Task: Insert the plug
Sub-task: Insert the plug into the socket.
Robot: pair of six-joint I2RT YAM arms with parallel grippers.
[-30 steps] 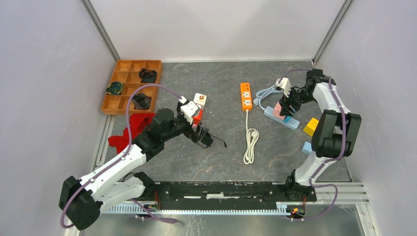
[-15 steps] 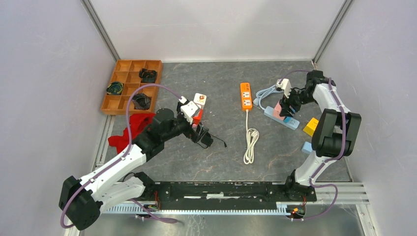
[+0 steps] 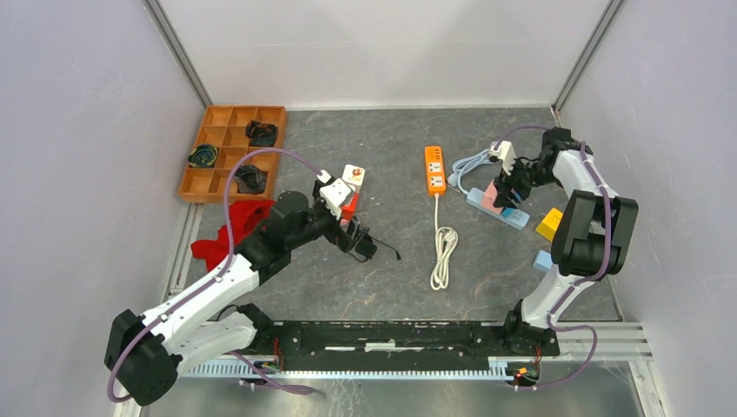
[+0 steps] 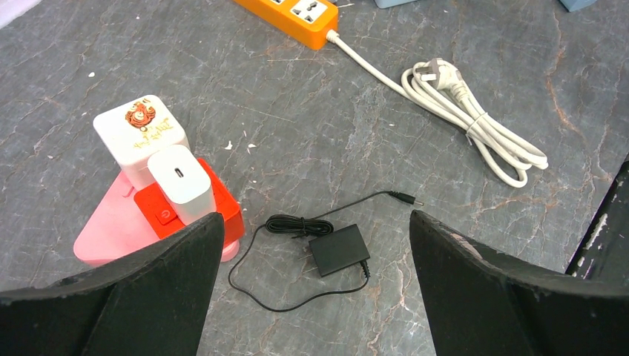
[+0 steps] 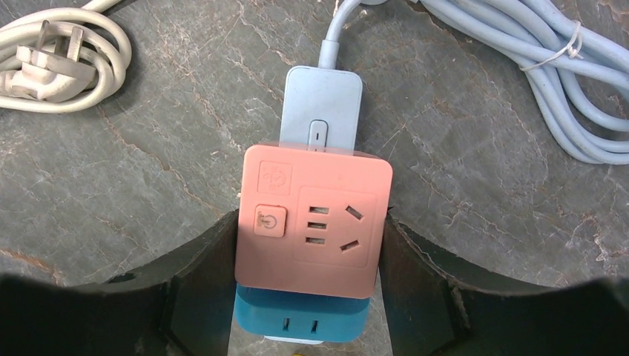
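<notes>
The pink socket adapter (image 5: 315, 215), a smooth matte plastic square with rounded corners, is clasped by the right gripper (image 5: 311, 256). The gripper's black fingers (image 5: 208, 282) are pressed against the adapter's left and right edges. The adapter is set on top of the blue power strip (image 5: 323, 104), at about 2 o'clock on the table; whether its prongs are seated cannot be told. On its face are seen outlet slots, a button marked with a power symbol and a faint embossed logo that cannot be read. A pale blue cable (image 5: 519, 67), bundled with a tie, is coiled at 1 o'clock of the adapter. A coiled white cord (image 5: 52, 55) with its plug lies at 10 o'clock.

The left gripper (image 4: 313, 222) is held wide open above the grey, veined, stone-look tabletop (image 4: 297, 148), with nothing between its fingers. Below it lies a black power adapter (image 4: 339, 248) with a thin looped wire. At 9 o'clock of that, a white USB-C charger (image 4: 180, 174) is seated in a glossy red socket block (image 4: 226, 215). Beside it is a white cube (image 4: 141, 133) bearing an orange emblem and writing too small to be read. An orange power strip (image 4: 297, 11) is seen at 12 o'clock.
</notes>
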